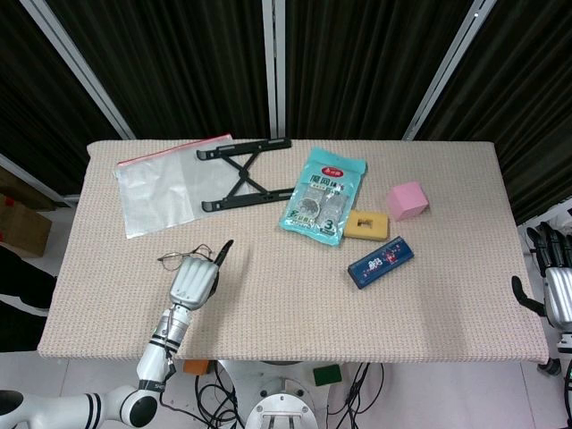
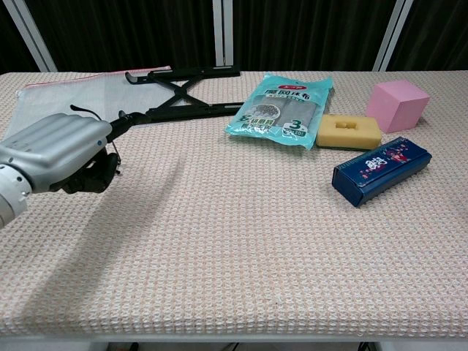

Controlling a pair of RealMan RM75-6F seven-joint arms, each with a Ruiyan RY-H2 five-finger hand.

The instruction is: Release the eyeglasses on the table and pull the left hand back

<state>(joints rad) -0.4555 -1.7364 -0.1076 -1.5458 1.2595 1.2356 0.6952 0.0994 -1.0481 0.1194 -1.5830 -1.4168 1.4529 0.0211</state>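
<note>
The thin-framed eyeglasses (image 1: 181,258) lie low at the table's front left, their far rim showing just beyond my left hand (image 1: 195,281). That hand covers their near part, fingers curled under the palm, with one dark fingertip pointing away. In the chest view the left hand (image 2: 62,150) sits at the left edge, and a bit of the eyeglasses' wire (image 2: 82,110) rises behind it. My right hand (image 1: 556,286) hangs off the table's right edge with its fingers apart, holding nothing.
A clear zip bag (image 1: 156,192) and a black folding stand (image 1: 243,172) lie behind the left hand. A teal packet (image 1: 326,195), a yellow sponge (image 1: 366,224), a pink cube (image 1: 407,200) and a blue box (image 1: 381,261) sit to the right.
</note>
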